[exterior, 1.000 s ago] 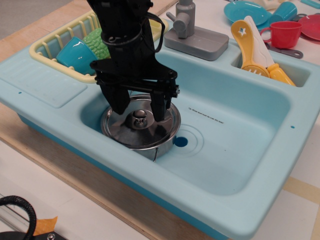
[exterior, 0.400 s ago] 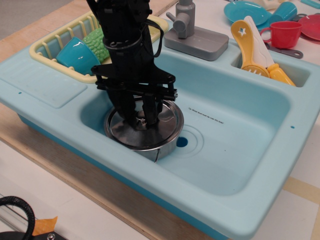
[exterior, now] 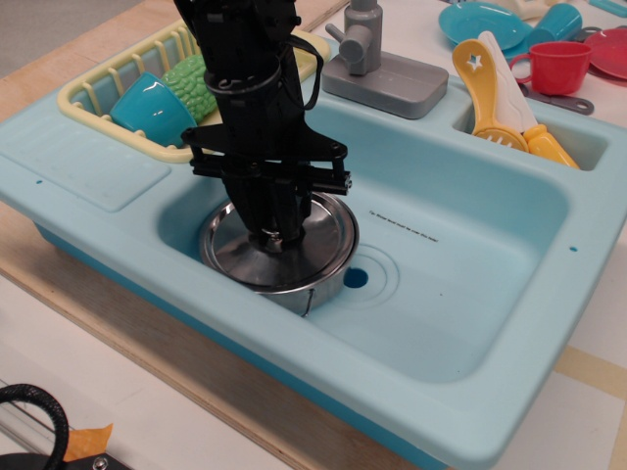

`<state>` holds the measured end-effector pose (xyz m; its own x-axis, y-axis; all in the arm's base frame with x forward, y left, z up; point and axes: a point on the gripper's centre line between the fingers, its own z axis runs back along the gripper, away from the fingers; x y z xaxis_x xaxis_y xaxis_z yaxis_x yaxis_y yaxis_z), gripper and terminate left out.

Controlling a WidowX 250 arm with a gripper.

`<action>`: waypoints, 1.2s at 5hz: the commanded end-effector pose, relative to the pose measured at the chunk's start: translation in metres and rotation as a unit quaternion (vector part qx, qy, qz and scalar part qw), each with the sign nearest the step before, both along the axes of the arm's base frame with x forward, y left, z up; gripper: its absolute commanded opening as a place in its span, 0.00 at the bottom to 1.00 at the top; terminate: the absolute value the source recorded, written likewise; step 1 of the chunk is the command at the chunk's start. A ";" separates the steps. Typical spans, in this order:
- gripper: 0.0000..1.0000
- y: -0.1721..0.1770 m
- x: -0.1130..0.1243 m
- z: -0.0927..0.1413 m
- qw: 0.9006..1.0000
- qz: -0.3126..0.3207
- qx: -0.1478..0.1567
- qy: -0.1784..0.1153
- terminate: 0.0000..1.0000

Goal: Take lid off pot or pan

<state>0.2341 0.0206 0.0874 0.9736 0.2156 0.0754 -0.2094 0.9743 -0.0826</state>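
The black gripper [exterior: 273, 233] points straight down into the left part of a light-blue toy sink [exterior: 470, 294], its 2 fingers drawn together around the small knob at the centre of the lid [exterior: 323, 240], so the jaws are clenched on that knob. The knob itself is mostly hidden between the fingertips; only a glint of metal shows there.

The lid, a round shiny steel disc, sits flat on top of the pot [exterior: 318, 292], covering its mouth all round. The pot stands on the basin floor at the near left, just left of the dark-blue drain hole [exterior: 355, 278]. Only a band of its steel side and a thin wire handle on the near side are visible below the lid's rim.

On the far left a yellow dish rack [exterior: 108, 83] rests on the sink's edge, holding a turquoise cup [exterior: 147, 106] and a green bumpy item [exterior: 196, 83] side by side. A grey faucet [exterior: 367, 59] stands on the far rim. In the small compartment at the far right, a yellow slotted utensil [exterior: 480, 93] and a white one [exterior: 507, 73] lean together. Beyond them, on the table, sit a red cup [exterior: 558, 67] and a blue plate [exterior: 480, 24].
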 end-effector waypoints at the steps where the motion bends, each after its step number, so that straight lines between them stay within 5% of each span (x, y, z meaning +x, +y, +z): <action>1: 0.00 -0.004 0.000 0.033 0.999 0.008 0.036 -0.037 0.00; 2: 0.00 -0.016 0.003 0.046 0.997 0.007 0.042 -0.061 0.00; 4: 0.00 -0.052 0.021 0.046 0.994 -0.025 -0.011 -0.108 0.00; 6: 0.00 -0.077 0.034 0.037 0.992 -0.074 -0.049 -0.085 0.00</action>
<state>0.2642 -0.0579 0.1121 0.9802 0.0790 0.1813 -0.0402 0.9771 -0.2087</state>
